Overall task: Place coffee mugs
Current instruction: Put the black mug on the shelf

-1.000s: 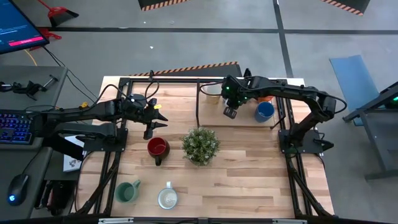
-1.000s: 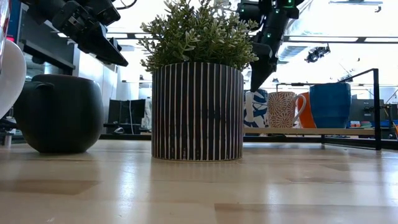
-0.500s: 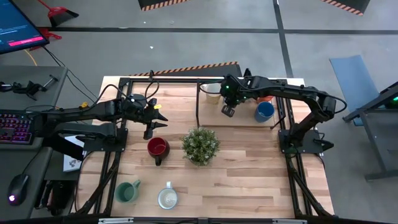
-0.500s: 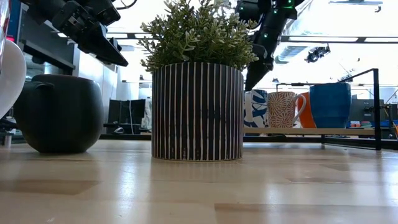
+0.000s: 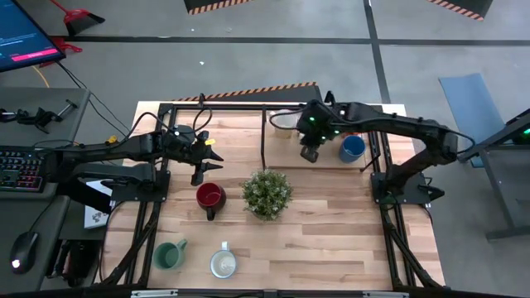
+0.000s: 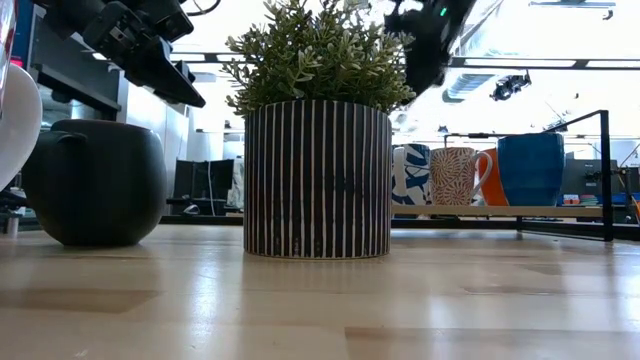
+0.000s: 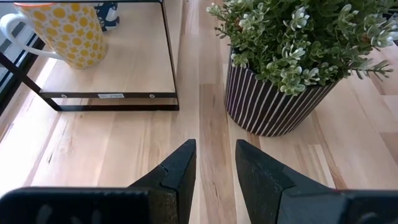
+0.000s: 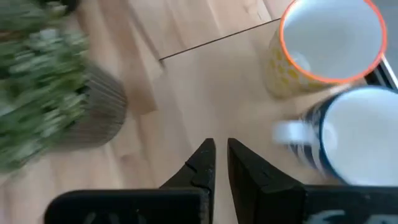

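A red mug (image 5: 209,197) stands left of centre on the counter (image 5: 331,232), beside the potted plant (image 5: 267,193). A green mug (image 5: 170,255) and a white mug (image 5: 223,263) sit at the lower left. A blue mug (image 5: 352,148) stands on the raised shelf (image 5: 331,159) at the upper right, and a yellow dotted mug (image 7: 61,28) stands there too. The right jaws (image 5: 309,152) hover over the shelf's left part, nearly pressed together, holding nothing. The left jaws (image 5: 201,171) hang well above the counter behind the red mug, slightly spread and empty.
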`<state>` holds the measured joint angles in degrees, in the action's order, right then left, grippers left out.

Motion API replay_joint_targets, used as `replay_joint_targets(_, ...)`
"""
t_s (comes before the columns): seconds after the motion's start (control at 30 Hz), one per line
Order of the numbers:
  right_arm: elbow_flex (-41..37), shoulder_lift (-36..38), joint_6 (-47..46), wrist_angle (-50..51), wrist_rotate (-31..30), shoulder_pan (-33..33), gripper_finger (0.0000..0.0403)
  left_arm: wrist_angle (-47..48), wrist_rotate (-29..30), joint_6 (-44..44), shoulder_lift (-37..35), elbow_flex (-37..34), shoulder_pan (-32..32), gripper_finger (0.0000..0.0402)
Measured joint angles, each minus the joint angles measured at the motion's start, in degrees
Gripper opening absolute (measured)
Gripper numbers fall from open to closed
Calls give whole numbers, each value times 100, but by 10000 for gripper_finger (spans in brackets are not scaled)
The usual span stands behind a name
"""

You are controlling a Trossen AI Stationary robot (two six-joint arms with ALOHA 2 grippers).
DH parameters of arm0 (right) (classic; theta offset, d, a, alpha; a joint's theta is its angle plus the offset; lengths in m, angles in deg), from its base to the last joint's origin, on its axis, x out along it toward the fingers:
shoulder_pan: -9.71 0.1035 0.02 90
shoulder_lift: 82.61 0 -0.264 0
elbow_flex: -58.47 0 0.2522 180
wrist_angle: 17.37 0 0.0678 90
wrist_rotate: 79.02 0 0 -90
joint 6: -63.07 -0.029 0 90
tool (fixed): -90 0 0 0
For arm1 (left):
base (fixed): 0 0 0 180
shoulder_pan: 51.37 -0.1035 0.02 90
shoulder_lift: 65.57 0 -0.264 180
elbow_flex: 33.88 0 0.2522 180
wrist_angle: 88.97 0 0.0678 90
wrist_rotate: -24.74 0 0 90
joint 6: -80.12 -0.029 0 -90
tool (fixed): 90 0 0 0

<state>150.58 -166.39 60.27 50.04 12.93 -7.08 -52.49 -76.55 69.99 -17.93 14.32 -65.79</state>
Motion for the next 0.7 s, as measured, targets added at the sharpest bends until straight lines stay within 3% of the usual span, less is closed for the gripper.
replay_joint_targets(0.3,-138,899,-1308,840,232,1391,21,39,-37,235,0,0,2,104)
replay_joint_targets(0.53,-559,1081,-2231,828,-496,2818,21,1183,-345,1077,1,0,273,104)
replay_joint_targets(0.7,-626,1068,-2844,813,-1132,3545,21,1417,-292,1306,-11,152,616,104)
